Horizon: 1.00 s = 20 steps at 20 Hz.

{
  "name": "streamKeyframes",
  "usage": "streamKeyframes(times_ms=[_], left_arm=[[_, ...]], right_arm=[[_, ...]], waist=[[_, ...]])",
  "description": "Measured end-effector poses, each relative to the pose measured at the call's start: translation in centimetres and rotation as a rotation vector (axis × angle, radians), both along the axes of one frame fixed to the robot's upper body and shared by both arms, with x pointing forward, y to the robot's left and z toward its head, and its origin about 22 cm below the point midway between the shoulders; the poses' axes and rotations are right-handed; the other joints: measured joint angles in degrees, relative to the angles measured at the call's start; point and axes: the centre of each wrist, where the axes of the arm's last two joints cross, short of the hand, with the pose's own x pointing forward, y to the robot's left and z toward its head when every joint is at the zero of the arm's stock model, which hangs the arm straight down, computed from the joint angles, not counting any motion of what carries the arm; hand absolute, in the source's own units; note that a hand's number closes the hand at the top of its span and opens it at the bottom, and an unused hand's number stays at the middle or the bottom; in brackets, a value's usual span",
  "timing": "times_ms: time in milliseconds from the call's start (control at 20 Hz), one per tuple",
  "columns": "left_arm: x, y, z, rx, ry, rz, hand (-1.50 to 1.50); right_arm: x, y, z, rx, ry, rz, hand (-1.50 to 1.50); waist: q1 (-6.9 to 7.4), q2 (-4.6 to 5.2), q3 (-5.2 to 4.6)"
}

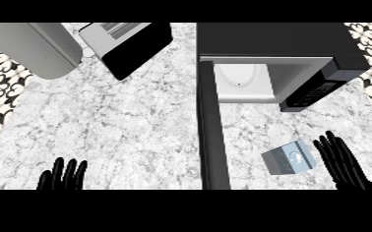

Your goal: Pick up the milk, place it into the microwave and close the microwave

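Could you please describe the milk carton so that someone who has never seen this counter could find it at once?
Start at the black microwave at the counter's far right, its door swung open towards the robot. On the marble counter in front of its open cavity, right of the door, lies the milk, just left of the right hand. It is the only small blue-grey box there.

desk (123, 128) is white-grey marble, microwave (291, 42) black with a white inside, milk (289, 158) carton pale blue-grey, hands black.
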Motion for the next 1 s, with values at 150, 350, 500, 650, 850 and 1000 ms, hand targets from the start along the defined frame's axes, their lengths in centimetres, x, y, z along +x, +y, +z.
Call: streamKeyframes(times_ms=[150,350,500,650,850,1000], left_arm=[[-0.5,-0.2,-0.1,-0.001,-0.001,0.004,-1.50],[-1.5,-0.4,0.0,-0.004,-0.002,0.003,-1.50],[-1.8,0.1,0.2,-0.006,-0.001,0.006,-1.50],[-2.0,0.1,0.0,-0.011,-0.002,0.006,-1.50],[-2.5,0.2,-0.7,-0.006,-0.009,0.010,-1.50],[-2.8,0.2,-0.8,-0.007,-0.010,0.011,-1.50]], right_arm=[[0.5,-0.3,-2.0,-0.005,0.011,-0.046,-1.50],[1.3,-1.0,-4.6,-0.023,0.026,-0.093,-1.50],[2.0,-1.8,-6.6,-0.038,0.032,-0.114,-1.50],[2.3,-2.4,-8.3,-0.050,0.034,-0.120,-1.50],[2.8,-2.9,-9.8,-0.056,0.028,-0.122,-1.50],[3.0,-3.6,-11.0,-0.054,0.020,-0.125,-1.50]], waist=[[0.04,0.02,0.01],[0.15,0.03,0.02],[0.17,0.05,0.02],[0.14,0.05,0.03],[0.13,0.04,0.01],[0.13,0.04,0.01]])
